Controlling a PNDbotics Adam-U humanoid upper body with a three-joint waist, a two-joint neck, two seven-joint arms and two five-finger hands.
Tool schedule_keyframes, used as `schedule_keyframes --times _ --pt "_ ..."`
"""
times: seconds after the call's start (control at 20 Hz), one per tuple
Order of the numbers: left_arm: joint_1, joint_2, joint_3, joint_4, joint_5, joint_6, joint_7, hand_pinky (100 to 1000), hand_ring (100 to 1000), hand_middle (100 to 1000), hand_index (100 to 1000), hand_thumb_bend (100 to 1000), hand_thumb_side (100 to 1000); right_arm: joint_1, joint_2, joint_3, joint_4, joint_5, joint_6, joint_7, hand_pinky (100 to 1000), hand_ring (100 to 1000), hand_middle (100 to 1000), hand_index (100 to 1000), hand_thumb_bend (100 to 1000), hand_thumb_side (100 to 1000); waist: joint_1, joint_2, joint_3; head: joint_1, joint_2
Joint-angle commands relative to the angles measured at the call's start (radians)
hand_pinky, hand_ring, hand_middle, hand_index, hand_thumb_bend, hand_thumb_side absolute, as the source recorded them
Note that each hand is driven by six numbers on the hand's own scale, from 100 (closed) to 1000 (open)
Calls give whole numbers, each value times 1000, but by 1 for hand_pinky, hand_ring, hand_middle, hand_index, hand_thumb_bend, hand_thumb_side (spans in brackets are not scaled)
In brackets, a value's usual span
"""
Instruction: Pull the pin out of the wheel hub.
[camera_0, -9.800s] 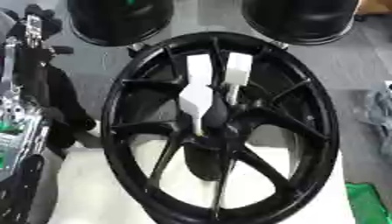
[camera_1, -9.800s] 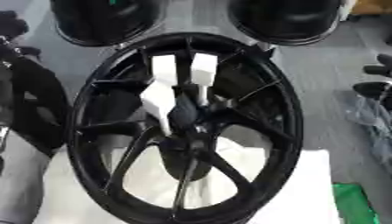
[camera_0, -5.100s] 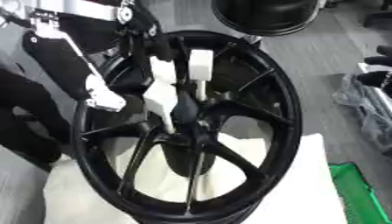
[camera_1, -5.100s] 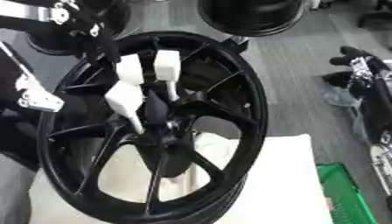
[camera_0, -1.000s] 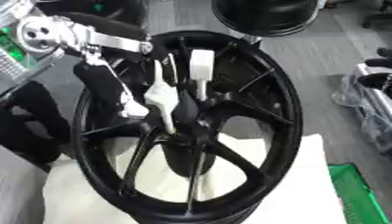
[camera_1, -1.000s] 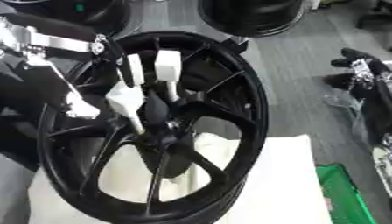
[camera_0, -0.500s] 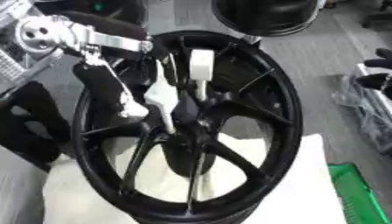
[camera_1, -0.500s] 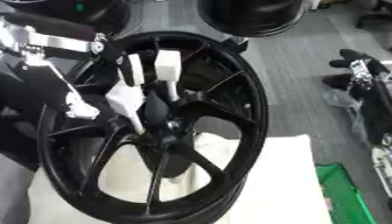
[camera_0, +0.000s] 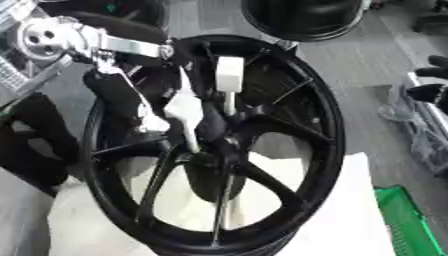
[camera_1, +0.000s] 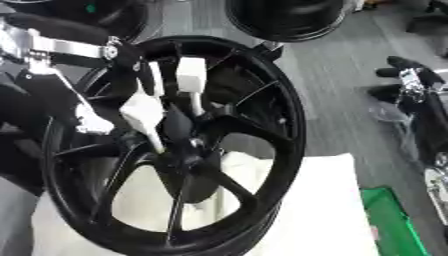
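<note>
Reaching in from the left, the left hand (camera_0: 144, 107) is hovering beside the white pin (camera_0: 185, 112) standing in the wheel hub (camera_0: 214, 127); whether its fingers are curling, I cannot tell.

- The large black spoked wheel (camera_0: 219, 150) lies on a white padded sheet (camera_0: 350, 220), which shows under and to the right of it.
- Three white block-topped pins (camera_0: 229, 75) stand close together at the black wheel hub (camera_0: 214, 130), the left one (camera_0: 185, 111) lower.
- The left hand (camera_0: 131, 107) reaches in from the upper left, over the wheel's left spokes, just beside the left pin.
- A black round tyre (camera_0: 302, 17) lies behind the wheel.
- A green crate (camera_0: 407, 220) sits at the lower right, beside the sheet.
</note>
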Motion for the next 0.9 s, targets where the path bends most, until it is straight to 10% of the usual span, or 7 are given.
schedule_keyframes --times 0.05,0.9 --pt "-12 9 14 5 -13 4 -6 690 762 807 812 328 305 -12 -23 -3 -9 6 -2 3 766 653 736 855 100 779 -6 -13 -1 -1 -10" --pt "-13 -3 8 19 -24 -1 -18 721 790 824 809 323 314 -13 -22 -3 -9 7 -1 5 766 653 737 855 100 780 -7 -11 -3 -3 -12"
